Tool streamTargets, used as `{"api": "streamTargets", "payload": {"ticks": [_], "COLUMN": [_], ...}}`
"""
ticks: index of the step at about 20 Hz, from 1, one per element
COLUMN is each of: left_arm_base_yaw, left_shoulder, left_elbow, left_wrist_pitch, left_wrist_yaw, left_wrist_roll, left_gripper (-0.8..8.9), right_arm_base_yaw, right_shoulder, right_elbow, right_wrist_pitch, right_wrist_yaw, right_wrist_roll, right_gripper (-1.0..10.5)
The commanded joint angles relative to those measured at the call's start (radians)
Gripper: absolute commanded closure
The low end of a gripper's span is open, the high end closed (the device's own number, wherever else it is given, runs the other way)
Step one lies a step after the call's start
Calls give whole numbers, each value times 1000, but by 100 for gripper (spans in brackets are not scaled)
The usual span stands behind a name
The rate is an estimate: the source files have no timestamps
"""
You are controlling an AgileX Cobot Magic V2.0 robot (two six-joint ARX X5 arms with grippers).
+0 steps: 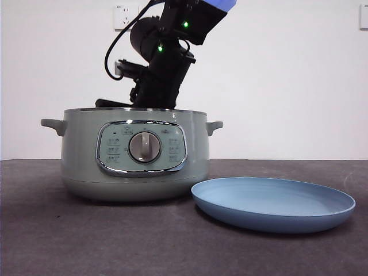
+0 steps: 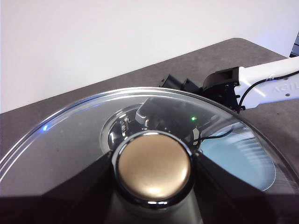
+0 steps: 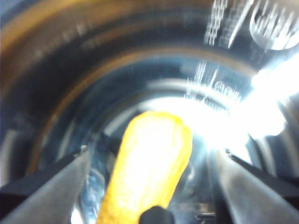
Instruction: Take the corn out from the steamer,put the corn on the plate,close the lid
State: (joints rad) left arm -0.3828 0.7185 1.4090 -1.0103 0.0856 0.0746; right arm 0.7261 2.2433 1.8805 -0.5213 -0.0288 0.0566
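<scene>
The sage-green steamer (image 1: 135, 152) stands uncovered at the left, with the light-blue plate (image 1: 273, 201) beside it on the right. One dark arm (image 1: 164, 63) reaches down into the pot from above. In the right wrist view my right gripper (image 3: 152, 156) is inside the steamer (image 3: 56, 70), open, its jaws wide apart on either side of the yellow corn (image 3: 149, 163) without touching it. My left gripper (image 2: 153, 170) is shut on the knob (image 2: 153, 163) of the glass lid (image 2: 70, 140), which it holds up out of the front view.
The dark grey table (image 1: 57, 241) runs under the pot and the plate. A white wall with a socket (image 1: 125, 16) stands behind. Through the lid's glass I see the plate (image 2: 238, 158) and the right arm's white link (image 2: 264, 81).
</scene>
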Motion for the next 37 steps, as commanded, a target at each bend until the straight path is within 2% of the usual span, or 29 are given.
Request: {"api": "streamTargets", "payload": {"ticks": [1,3,4,8,11,13,18,21,24,29,31,35,37], "left_arm_base_yaw": [-2,-2,-2,-2,-2,-2,-2,-2,-2,-2,-2,-2,-2], "left_shoulder": [-10,-10,-10,-10,-10,-10,-10,-10,-10,-10,-10,-10,-10], "left_elbow": [16,16,16,16,16,16,16,16,16,16,16,16,16], "left_wrist_pitch": [43,43,43,36,32,35,35,36,36,37,37,36,39], "left_wrist_yaw": [1,1,1,0,1,2,3,3,3,2,2,2,2], "left_wrist_roll": [5,5,5,5,5,4,0,-6,-21,-23,-23,-23,-23], "left_gripper": [822,821,822,822,822,822,822,821,822,821,822,821,822], "right_arm_base_yaw": [2,2,2,2,1,-11,-102,-172,-241,-282,-282,-278,-280], "right_shoulder": [22,22,22,-10,-136,-245,-477,-535,-626,-749,-749,-747,-746], "right_elbow": [-2,-2,-2,16,27,27,24,-43,-263,-700,-813,-1004,-1064], "right_wrist_pitch": [21,21,24,71,53,-14,-313,-378,-288,24,124,367,439], "right_wrist_yaw": [-11,-26,-42,-49,-39,9,14,11,4,0,-26,-22,-14], "right_wrist_roll": [7,6,7,23,25,23,-14,-24,-15,82,121,220,227], "right_gripper": [734,927,962,963,963,963,963,963,963,963,963,963,963]}}
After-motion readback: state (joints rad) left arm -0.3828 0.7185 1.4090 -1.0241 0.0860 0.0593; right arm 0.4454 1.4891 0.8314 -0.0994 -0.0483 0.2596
